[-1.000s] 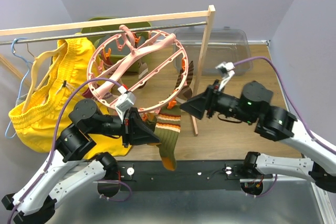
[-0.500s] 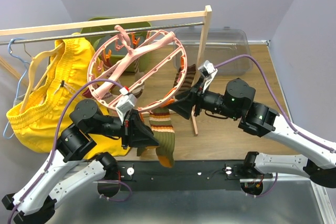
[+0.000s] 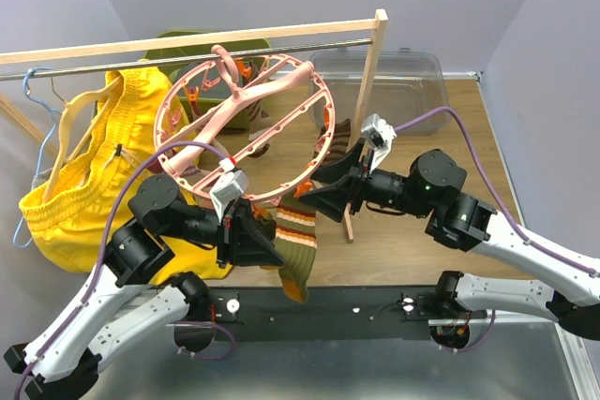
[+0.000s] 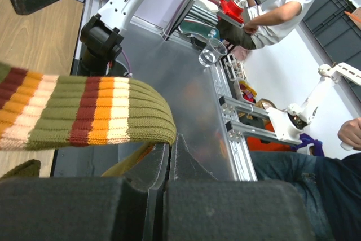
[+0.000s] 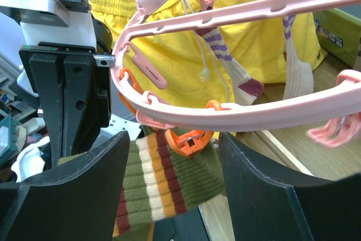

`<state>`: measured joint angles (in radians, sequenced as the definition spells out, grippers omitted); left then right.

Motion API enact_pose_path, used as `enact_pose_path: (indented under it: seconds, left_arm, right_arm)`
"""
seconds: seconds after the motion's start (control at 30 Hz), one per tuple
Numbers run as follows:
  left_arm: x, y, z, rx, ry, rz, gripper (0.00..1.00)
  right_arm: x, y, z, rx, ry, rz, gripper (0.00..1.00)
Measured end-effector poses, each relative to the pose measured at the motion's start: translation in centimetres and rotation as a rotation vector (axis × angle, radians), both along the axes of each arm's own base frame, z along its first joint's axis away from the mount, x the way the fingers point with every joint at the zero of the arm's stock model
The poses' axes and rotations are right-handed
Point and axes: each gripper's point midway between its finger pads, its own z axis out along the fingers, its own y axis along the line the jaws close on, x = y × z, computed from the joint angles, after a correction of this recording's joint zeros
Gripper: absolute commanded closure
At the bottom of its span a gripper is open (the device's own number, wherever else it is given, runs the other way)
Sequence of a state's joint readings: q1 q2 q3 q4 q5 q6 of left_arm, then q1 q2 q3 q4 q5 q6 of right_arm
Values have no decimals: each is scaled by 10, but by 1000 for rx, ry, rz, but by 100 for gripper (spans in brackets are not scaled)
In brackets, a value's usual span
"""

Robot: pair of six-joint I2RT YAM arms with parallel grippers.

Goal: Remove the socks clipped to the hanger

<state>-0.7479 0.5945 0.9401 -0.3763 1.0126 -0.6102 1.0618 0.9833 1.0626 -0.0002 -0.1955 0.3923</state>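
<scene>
Overhead, a wooden clothes rail (image 3: 187,44) carries the round pink hanger (image 3: 246,94), tilted beside a pair of yellow shorts (image 3: 84,166), with the task's socks hanging from clips around its rim. The one being worked is the striped sock (image 3: 298,245), olive, orange and maroon, which dangles below the ring's near edge between the two arms. The left gripper (image 3: 267,241) has its jaws pressed together on what looks like an olive fold of that sock, low down. The right gripper (image 5: 172,148) is spread wide, one finger on either side of the small orange clip (image 5: 190,139) that pins the sock's cuff to the ring. To do the step well, the right arm would probably need to squeeze the clip's tail squarely, or steady the ring beside it, while the left draws the sock straight down instead of sideways, so the light hanger does not swing or slip off the rail. A purple-striped sock (image 5: 240,80) hangs farther in, untouched.
</scene>
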Motion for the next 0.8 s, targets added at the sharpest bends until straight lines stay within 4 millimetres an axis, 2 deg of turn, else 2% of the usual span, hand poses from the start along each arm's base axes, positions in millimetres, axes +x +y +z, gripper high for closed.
enact_pose_path:
  seconds: [0.27,0.4,0.5,0.63,0.8]
  left_arm:
    - [-5,1,3,-8,4,-29,100]
    - [-8,3,5,-16,4,-39,100]
    - [-9,3,7,-22,1,-41,100]
    - [-10,4,8,-26,1,-46,100]
    - [-11,4,9,-27,4,-48,100]
  right_arm:
    - [-1,5,-2,13,-10,19,27]
    - [0,9,-2,18,-13,24,33]
    - [0,10,-1,26,-17,27,44]
    - [1,10,0,37,-24,23,67]
    - [2,6,-4,38,-21,5,83]
